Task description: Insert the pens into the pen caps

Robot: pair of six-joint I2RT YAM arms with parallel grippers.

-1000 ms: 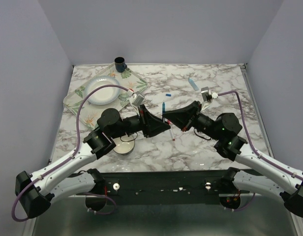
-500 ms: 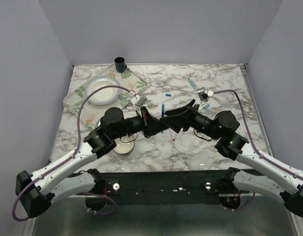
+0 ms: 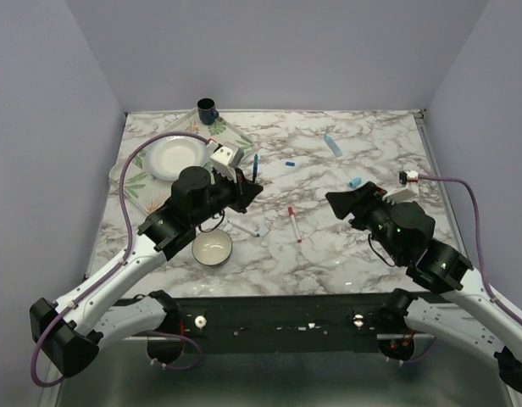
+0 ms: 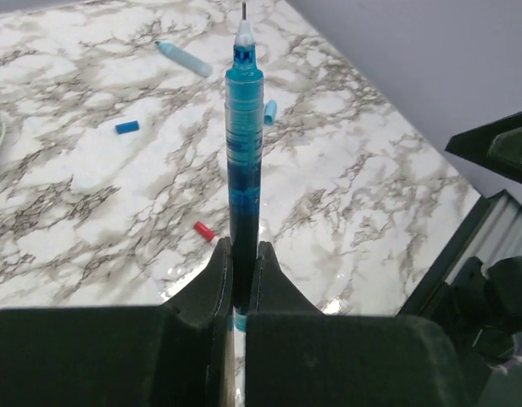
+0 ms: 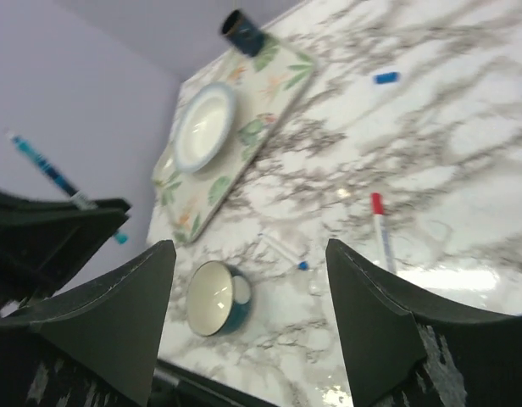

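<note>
My left gripper (image 3: 244, 192) (image 4: 241, 254) is shut on a blue pen (image 3: 255, 165) (image 4: 244, 153), which stands upright with its bare needle tip up. My right gripper (image 3: 341, 201) (image 5: 248, 246) is open and holds nothing, over the table's right half. A white pen with a red end (image 3: 292, 223) (image 5: 381, 231) lies mid-table. A thin white pen with a blue end (image 3: 244, 227) (image 5: 282, 250) lies left of it. Toward the back lie a dark blue cap (image 3: 289, 163) (image 4: 126, 127), a light blue cap (image 3: 356, 182) (image 4: 270, 111) and a thicker light blue pen (image 3: 332, 145) (image 4: 185, 59).
A small teal bowl (image 3: 212, 248) (image 5: 217, 297) sits near the front left. A flowered tray (image 3: 134, 174) with a white plate (image 3: 172, 157) is at the back left, with a dark cup (image 3: 207, 108) at its far corner. Lilac walls stand on three sides.
The grippers were together at mid-table around the blue pen. The right one has opened, let go and pulled back right. The left one has closed on the pen and carried it left and back.
</note>
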